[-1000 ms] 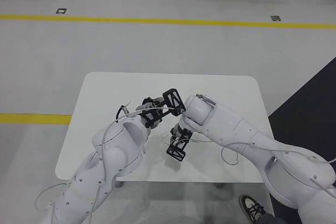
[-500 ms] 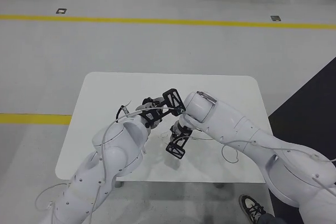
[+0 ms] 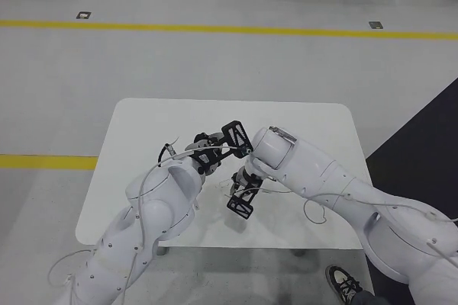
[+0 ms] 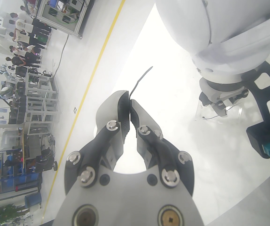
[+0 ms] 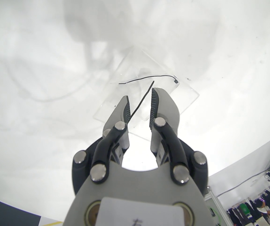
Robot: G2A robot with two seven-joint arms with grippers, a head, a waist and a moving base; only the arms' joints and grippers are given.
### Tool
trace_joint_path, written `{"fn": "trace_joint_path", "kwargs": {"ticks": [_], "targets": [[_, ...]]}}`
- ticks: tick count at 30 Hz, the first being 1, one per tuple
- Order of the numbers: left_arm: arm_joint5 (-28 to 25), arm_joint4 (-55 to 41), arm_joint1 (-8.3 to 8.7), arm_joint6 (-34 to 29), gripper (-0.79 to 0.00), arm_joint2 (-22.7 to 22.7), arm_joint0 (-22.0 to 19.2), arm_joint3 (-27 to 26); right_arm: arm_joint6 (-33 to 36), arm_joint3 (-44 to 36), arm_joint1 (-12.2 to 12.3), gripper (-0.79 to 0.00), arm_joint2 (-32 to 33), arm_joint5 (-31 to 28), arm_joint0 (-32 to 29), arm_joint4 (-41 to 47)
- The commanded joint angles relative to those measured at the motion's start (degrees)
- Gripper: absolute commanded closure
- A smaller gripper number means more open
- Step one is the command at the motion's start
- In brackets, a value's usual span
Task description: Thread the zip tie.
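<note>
Matt black zip tie point(image 5: 141, 100), probably plastic

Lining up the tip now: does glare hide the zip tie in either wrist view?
Left wrist view: table blown out white, but the zip tie pinched in the left gripper reads as a dark line. Right wrist view: softer light; the second tie on the clear plate shows plainly.

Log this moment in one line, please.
left gripper: shut on zip tie | right gripper: open above clear plate | second zip tie: lying on plate
</note>
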Motion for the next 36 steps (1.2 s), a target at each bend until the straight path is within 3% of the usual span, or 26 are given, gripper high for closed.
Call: {"fn": "trace_joint_path", "kwargs": {"ticks": [1, 21, 23, 25, 36], "targets": [[0.0, 0.0, 0.0, 0.0, 0.0, 0.0, 0.0, 0.0, 0.0, 0.8, -0.3, -0.222, 0.0, 0.0, 0.1, 0.2], [0.0, 0.0, 0.0, 0.0, 0.0, 0.0, 0.0, 0.0, 0.0, 10.9, -4.7, -0.154, 0.0, 0.0, -0.2, -0.2], [0.0, 0.0, 0.0, 0.0, 0.0, 0.0, 0.0, 0.0, 0.0, 11.9, -5.3, -0.114, 0.0, 0.0, -0.1, -0.4], [0.0, 0.0, 0.0, 0.0, 0.0, 0.0, 0.0, 0.0, 0.0, 12.9, -5.8, 0.0, 0.0, 0.0, 0.0, -0.2], [0.0, 0.0, 0.0, 0.0, 0.0, 0.0, 0.0, 0.0, 0.0, 12.6, -7.4, 0.0, 0.0, 0.0, 1.8, 1.6]]}}
